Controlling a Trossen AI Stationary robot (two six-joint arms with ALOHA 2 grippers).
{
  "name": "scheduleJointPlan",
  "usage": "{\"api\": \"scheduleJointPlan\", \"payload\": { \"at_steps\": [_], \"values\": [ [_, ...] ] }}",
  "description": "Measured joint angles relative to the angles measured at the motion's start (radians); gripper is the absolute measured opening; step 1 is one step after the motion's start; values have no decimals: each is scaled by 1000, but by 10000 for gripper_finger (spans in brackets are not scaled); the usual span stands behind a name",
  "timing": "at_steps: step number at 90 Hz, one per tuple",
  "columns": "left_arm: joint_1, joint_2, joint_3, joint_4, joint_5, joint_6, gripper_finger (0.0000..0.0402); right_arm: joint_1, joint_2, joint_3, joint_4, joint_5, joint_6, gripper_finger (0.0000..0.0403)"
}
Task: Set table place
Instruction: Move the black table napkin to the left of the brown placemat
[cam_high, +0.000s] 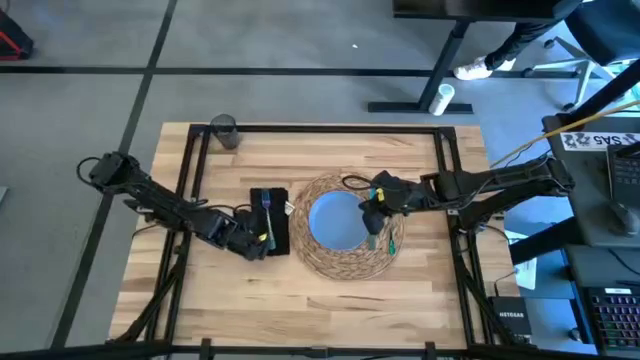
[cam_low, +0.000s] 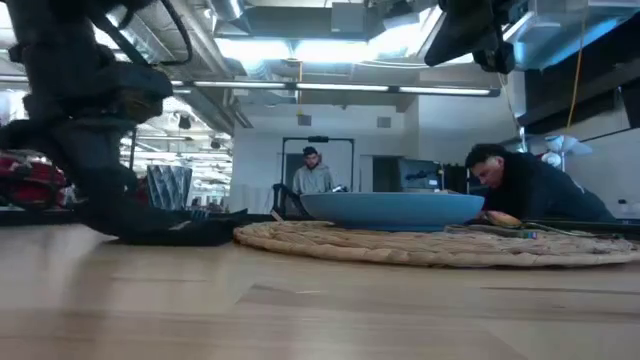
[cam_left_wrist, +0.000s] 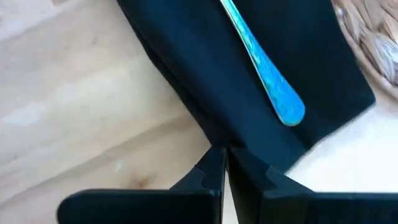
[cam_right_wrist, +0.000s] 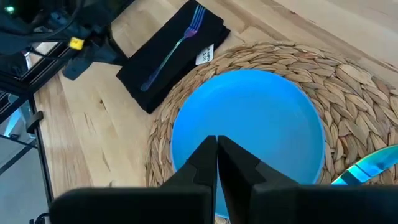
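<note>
Plate (cam_high: 335, 222) on placemat (cam_high: 345, 262); fork (cam_high: 268, 208) on napkin (cam_high: 270, 222) left of it.

Both arms are dark, nearly black, built of chunky jointed segments with thin black cables looping along them. The left arm's gripper (cam_high: 262, 243) carries a small yellow tag near its fingers, seen again in the right wrist view beside a bundle of black cables. The right arm's gripper (cam_high: 372, 212) has the same matte black housing. Each wrist view shows two angular black fingers (cam_left_wrist: 211, 171) rising from a broad, flat black bar.
</note>
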Motion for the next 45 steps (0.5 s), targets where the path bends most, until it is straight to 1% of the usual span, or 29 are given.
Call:
{"api": "scheduleJointPlan", "payload": {
  "at_steps": [15,28,38,45],
  "values": [
    [-60,0,18,-58,1,-50,0,0,0,0,0,0,-2,0],
    [-84,0,45,-128,1,-59,0,0,0,0,0,0,-18,0],
    [-80,0,70,-140,-12,-24,0,0,0,0,2,0,-21,0],
    [-69,0,92,-134,-41,19,0,0,0,0,3,0,-21,0]
  ]
}}
